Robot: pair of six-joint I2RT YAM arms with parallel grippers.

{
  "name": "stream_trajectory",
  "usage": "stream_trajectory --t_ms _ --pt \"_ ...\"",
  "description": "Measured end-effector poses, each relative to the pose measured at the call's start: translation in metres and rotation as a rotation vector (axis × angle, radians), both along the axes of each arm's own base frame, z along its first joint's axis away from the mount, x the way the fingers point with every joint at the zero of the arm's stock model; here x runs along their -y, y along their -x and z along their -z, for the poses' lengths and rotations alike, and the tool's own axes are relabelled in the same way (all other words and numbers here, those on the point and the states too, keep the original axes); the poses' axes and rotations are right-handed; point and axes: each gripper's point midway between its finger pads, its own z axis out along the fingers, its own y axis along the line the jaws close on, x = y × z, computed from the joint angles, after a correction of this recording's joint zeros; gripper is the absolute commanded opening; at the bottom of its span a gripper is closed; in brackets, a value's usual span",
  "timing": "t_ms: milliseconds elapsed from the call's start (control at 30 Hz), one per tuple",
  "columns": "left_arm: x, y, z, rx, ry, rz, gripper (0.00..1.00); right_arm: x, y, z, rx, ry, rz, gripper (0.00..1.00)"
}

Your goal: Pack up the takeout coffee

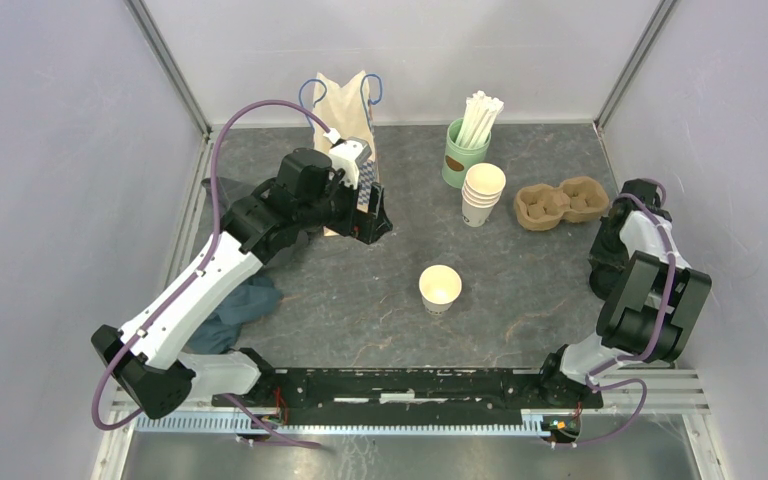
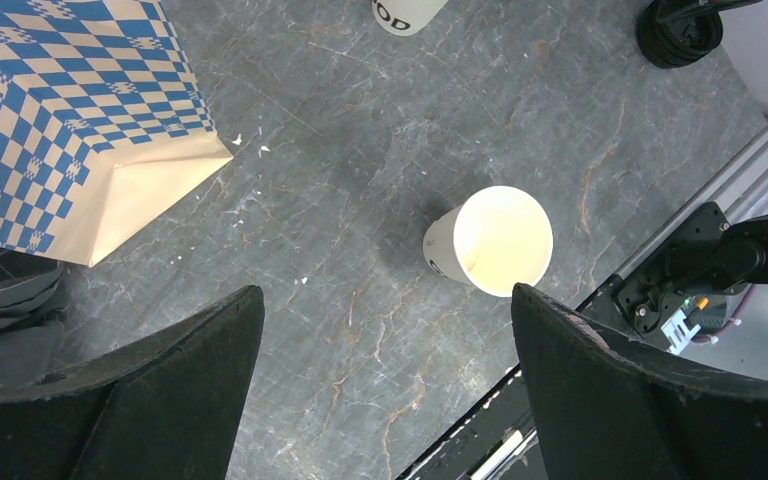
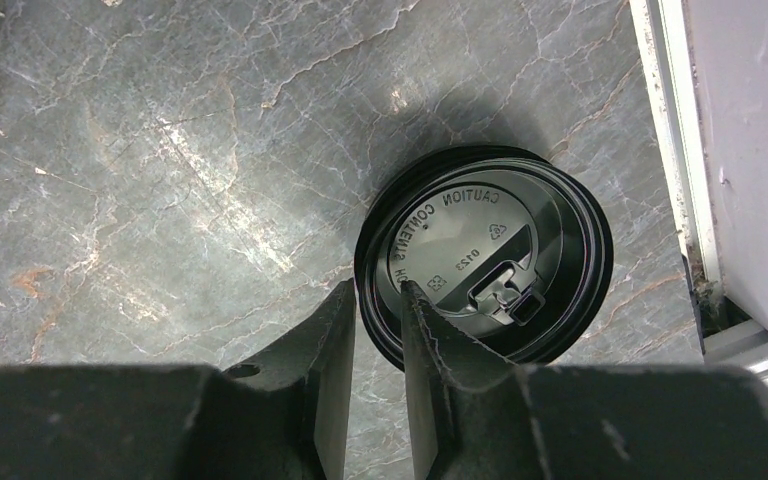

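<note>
An open white paper cup (image 1: 440,288) stands without a lid in the middle of the table; it also shows in the left wrist view (image 2: 490,245). A stack of white cups (image 1: 483,193) stands behind it. My left gripper (image 1: 372,222) is open and empty, raised beside the paper bag; its jaws (image 2: 388,295) stand wide apart above bare table, near the open cup. My right gripper (image 3: 378,288) is by the right wall, its fingers slightly apart at the rim of a black plastic lid (image 3: 490,260) that lies on the table. The lid is partly hidden in the top view.
A paper bag with a blue check pattern (image 1: 345,120) stands at the back left. A green cup of white straws (image 1: 465,150) and a brown pulp carrier (image 1: 563,203) stand at the back right. A dark cloth (image 1: 245,305) lies under the left arm.
</note>
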Motion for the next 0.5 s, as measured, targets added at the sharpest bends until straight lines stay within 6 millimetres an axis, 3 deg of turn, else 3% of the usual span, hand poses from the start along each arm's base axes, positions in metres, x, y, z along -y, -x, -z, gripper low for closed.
stream_trajectory --t_ms 333,500 --pt "0.0 0.0 -0.0002 0.0 0.0 0.0 1.0 -0.0008 0.0 0.0027 -0.007 -0.007 -0.004 0.25" --pt "0.0 0.0 -0.0002 0.0 0.0 0.0 1.0 -0.002 -0.0001 0.0054 -0.013 -0.016 -0.009 0.17"
